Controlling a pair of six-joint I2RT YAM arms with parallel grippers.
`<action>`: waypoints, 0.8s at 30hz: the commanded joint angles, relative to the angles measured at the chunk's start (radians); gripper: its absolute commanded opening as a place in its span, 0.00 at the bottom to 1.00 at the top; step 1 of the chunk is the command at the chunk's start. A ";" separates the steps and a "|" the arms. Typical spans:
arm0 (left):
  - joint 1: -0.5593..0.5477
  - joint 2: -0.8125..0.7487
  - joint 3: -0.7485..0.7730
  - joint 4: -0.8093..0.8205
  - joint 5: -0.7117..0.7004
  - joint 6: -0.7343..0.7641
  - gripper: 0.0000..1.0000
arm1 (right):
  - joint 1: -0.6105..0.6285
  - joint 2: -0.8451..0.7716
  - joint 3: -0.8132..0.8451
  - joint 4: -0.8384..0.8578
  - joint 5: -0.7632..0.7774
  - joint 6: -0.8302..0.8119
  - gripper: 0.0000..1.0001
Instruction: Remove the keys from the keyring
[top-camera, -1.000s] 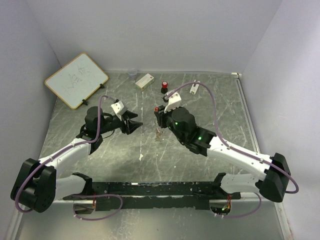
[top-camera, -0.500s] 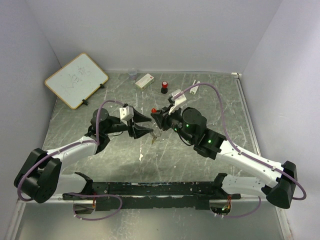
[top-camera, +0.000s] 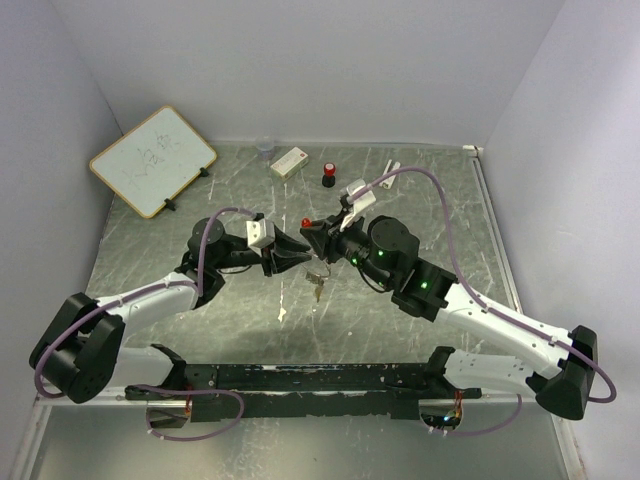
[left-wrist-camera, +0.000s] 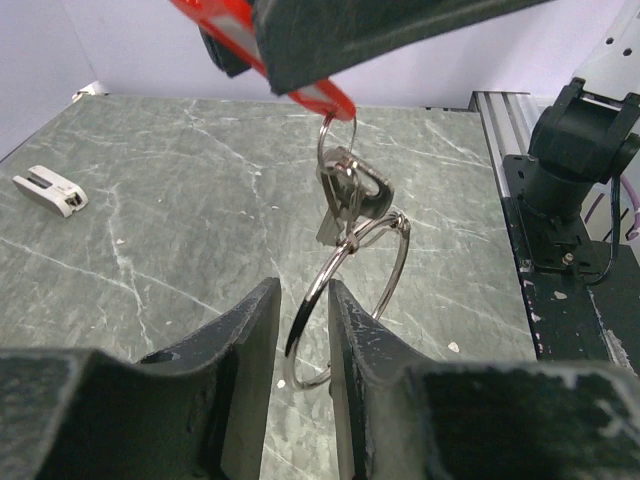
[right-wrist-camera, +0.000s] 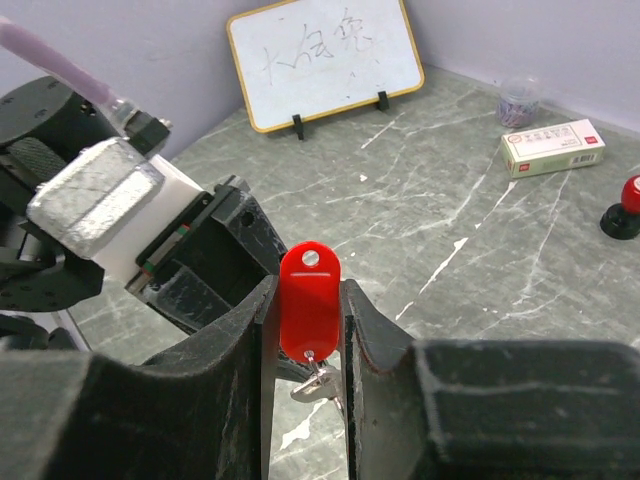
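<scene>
Right end effector (right-wrist-camera: 305, 290) clamps red tag (right-wrist-camera: 310, 315); keyring (left-wrist-camera: 345, 262) dangles at six o'clock, straddled by left end effector (left-wrist-camera: 303, 292), grip unclear.

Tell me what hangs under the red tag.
Under the red tag: a small link, silver keys and the keyring, whose lower part lies between the jaws of the left gripper. The keys overlap, hiding their number.

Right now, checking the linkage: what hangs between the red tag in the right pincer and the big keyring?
Silver keys on a small ring, below the red tag, above the keyring; left wrist view.
</scene>
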 joint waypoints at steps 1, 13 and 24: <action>-0.011 0.029 0.025 0.036 -0.003 0.010 0.33 | 0.007 -0.026 0.029 0.038 -0.016 0.008 0.00; -0.018 -0.017 0.172 -0.458 -0.319 0.127 0.07 | 0.011 -0.049 -0.033 0.040 0.104 -0.027 0.00; -0.021 -0.186 0.211 -0.716 -0.545 0.169 0.07 | 0.011 -0.065 -0.113 0.128 0.356 -0.135 0.00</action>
